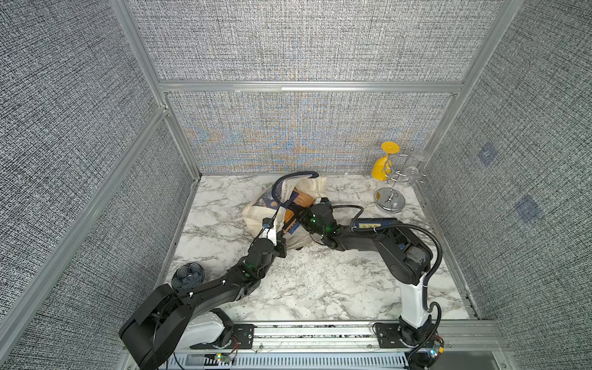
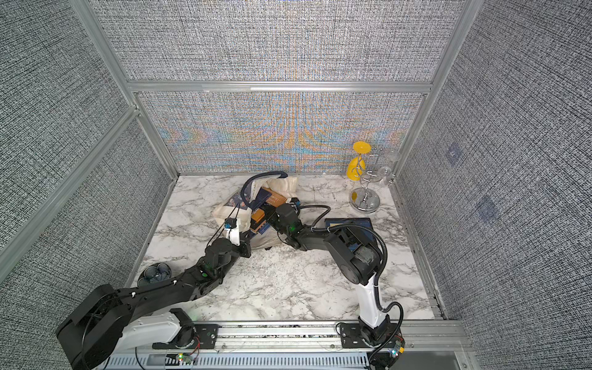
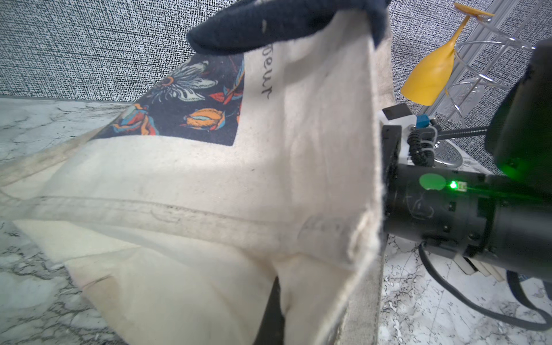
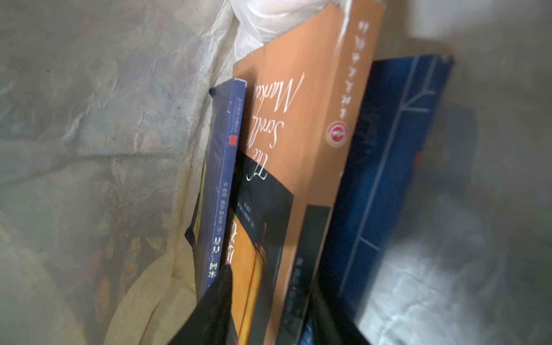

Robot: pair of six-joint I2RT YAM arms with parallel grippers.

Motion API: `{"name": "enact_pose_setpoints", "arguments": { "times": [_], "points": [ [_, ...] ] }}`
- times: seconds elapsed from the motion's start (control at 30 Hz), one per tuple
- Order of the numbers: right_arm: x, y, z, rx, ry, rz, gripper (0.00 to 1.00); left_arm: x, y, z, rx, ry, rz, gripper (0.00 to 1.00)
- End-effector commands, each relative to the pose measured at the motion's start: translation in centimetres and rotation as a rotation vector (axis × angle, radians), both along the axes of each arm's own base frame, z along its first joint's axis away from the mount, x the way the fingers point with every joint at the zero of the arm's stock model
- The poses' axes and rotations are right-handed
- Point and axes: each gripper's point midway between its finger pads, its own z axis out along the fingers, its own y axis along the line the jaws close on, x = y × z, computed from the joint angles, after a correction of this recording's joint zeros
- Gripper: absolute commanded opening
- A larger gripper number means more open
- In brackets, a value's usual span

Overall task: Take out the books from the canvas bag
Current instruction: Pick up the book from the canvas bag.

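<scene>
1. Canvas first: the canvas bag lies slumped on the marble table near the back wall. Its mouth is turned toward my right arm and its navy handle arches above.
2. Left pincer: clenched on the bag's near rim, lifting the cloth so the mouth gapes. That wrist view shows taut canvas close up.
3. Right pincer: reached inside the mouth. Its fingers stand parted, one on each side of the near end of the orange book. I cannot tell whether the pads are biting.
4. Inside, three books sit face to face. The thin navy book lies against one side of the orange one and the blue book against the other. One dark book lies already out on the marble, partly under my right arm.
5. Judgement: the step in hand is gripping the orange book to draw it out.
6. To do it well, I seat the fingers deeper past the corner before closing. I take the orange covers only, because one finger looks close enough to the navy book to pinch or drag it.
7. The pull should run along the book's length, straight out through the mouth, with the left pincer pinning the rim so the bag doesn't follow.
8. Risk: a soft cover may bend or slip, so I favour the spine side. I set it beside the dark book, well clear of the glass rack.
</scene>
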Motion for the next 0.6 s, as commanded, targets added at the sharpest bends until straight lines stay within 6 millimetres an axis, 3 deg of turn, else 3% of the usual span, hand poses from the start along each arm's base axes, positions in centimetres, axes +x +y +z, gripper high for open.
{"name": "enact_pose_setpoints", "arguments": {
  "times": [0.0,0.2,0.4,0.57],
  "points": [
    [0.8,1.0,1.9,0.022,-0.093,0.000,0.45,0.3,-0.6,1.2,-0.036,-0.035,-0.012,0.00],
    [1.2,2.1,0.7,0.043,-0.092,0.007,0.40,0.3,-0.5,1.3,-0.035,-0.036,-0.010,0.00],
    [1.2,1.6,0.8,0.024,-0.122,-0.008,0.23,0.2,-0.3,1.5,-0.038,-0.044,-0.005,0.00],
    [1.3,2.2,1.9,0.037,-0.157,0.023,0.11,0.3,-0.5,1.4,-0.040,-0.040,-0.011,0.00]
  ]
}}
